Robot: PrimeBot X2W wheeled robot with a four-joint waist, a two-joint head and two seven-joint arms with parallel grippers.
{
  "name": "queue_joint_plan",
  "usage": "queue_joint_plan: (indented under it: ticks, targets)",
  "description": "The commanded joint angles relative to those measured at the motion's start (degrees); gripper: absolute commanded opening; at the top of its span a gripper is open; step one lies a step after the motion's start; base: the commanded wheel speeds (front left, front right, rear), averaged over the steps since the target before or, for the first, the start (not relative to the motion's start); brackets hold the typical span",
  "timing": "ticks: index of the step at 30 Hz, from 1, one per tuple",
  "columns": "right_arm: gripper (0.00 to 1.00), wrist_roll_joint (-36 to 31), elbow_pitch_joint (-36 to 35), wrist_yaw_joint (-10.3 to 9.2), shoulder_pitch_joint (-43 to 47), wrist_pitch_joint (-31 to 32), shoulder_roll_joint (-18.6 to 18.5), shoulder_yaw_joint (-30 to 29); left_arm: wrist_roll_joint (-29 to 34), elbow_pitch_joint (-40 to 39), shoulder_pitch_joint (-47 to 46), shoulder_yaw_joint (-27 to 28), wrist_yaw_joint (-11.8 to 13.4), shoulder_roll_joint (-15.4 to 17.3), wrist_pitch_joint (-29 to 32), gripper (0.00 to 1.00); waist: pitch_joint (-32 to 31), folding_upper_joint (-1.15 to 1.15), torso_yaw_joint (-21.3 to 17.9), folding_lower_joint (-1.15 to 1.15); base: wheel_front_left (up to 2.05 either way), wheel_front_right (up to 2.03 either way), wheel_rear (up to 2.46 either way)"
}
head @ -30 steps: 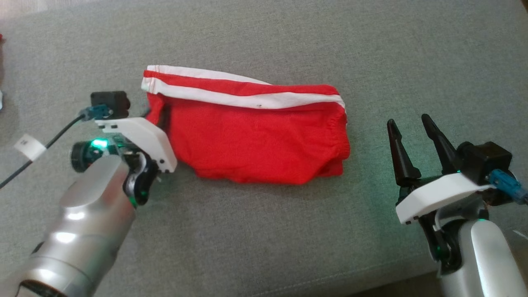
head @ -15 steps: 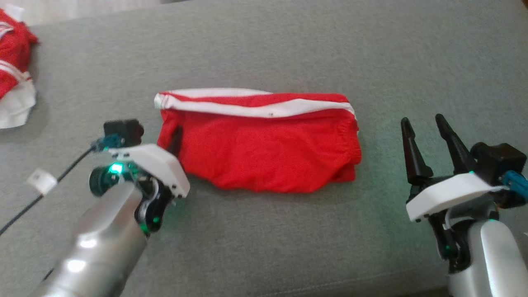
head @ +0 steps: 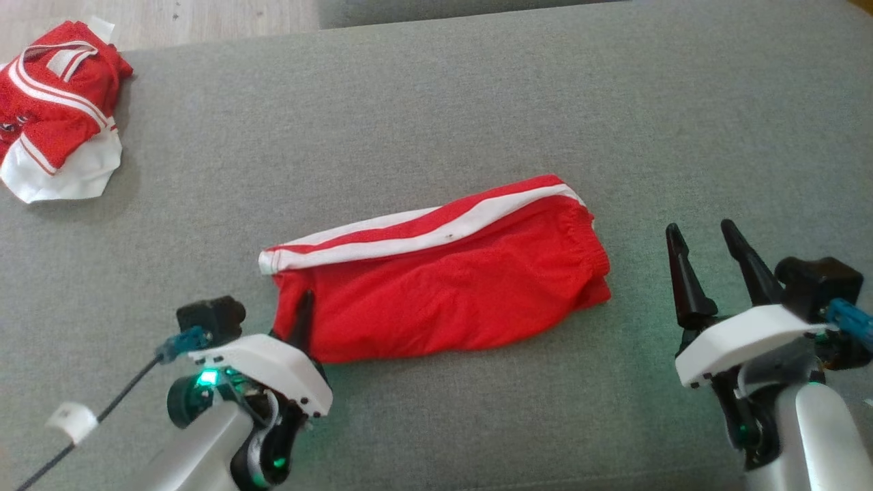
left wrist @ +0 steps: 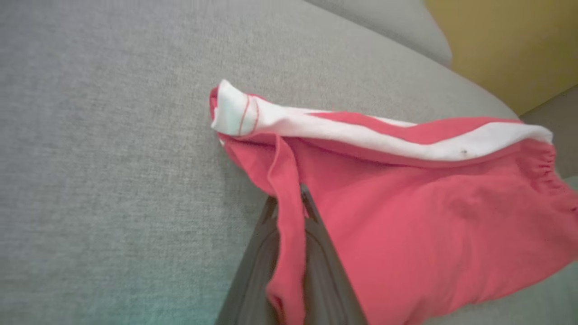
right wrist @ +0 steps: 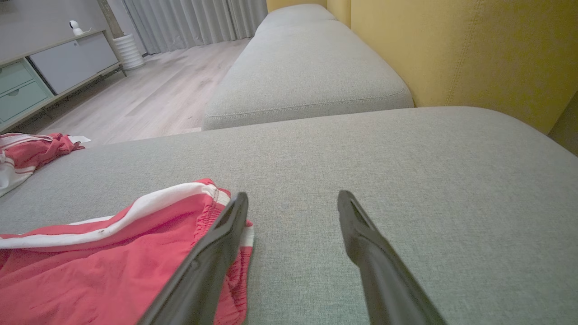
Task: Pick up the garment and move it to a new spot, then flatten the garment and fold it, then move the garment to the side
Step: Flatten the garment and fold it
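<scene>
The garment (head: 443,286) is a pair of red shorts with white side stripes, folded and lying slanted on the grey sofa cushion (head: 436,102). My left gripper (head: 303,303) is at its near left corner, shut on a fold of the red fabric. In the left wrist view that fold runs down between the fingers of the left gripper (left wrist: 288,196), and the garment (left wrist: 406,216) spreads to the right. My right gripper (head: 701,228) stands open to the right of the waistband, holding nothing. In the right wrist view the right gripper (right wrist: 293,196) is beside the garment (right wrist: 113,253).
A second red and white garment (head: 58,116) lies crumpled at the cushion's far left corner. Wooden floor (head: 170,17) lies beyond it. A yellow backrest (right wrist: 451,45) rises to the right, with another grey cushion (right wrist: 302,67) behind.
The head camera has shifted. My left gripper has closed on the garment's left edge and drawn that end toward me, so the garment now lies slanted. The right gripper has stayed open.
</scene>
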Motion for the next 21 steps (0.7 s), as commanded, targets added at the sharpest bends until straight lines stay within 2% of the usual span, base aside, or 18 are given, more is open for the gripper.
queue_joint_plan:
  ticks: [1, 2, 3, 11, 21]
  targets:
    - [1.0, 0.06, -1.45, 0.37, -0.51, 0.22, -0.25, 0.99, -0.33, -3.26, -0.9, 3.32, 1.12, 1.39, -2.69, 0.17, -0.37, 0.0, 0.16, 0.0, 0.0, 0.0, 0.0]
    - [1.0, 0.04, -1.21, 0.37, -0.45, 0.27, -0.25, 0.87, 0.06, -3.91, -0.62, 3.75, 1.6, 1.39, -4.0, 0.65, -0.59, 0.0, 0.28, 0.0, 0.0, 0.0, 0.0]
    - [1.0, 0.01, -0.98, 0.37, -0.4, 0.3, -0.25, 0.72, 0.86, -4.35, -0.51, 4.11, 2.18, 1.54, -5.55, 1.0, -0.85, 0.0, 0.43, 0.0, 0.0, 0.0, 0.0]
    - [1.0, -1.14, -0.16, 0.37, 0.09, 2.02, -0.25, -0.6, 6.6, -6.51, 0.07, 4.61, 4.02, 3.07, -13.25, 1.0, -3.59, 0.0, 2.27, 0.0, 0.0, 0.0, 0.0]
    - [1.0, -2.84, 2.65, 0.37, -1.11, 7.89, -0.25, -0.19, 10.29, -12.84, 5.48, 6.83, 7.43, 3.99, -15.92, 1.0, -6.74, 0.0, 8.31, 0.0, 0.0, 0.0, 0.0]
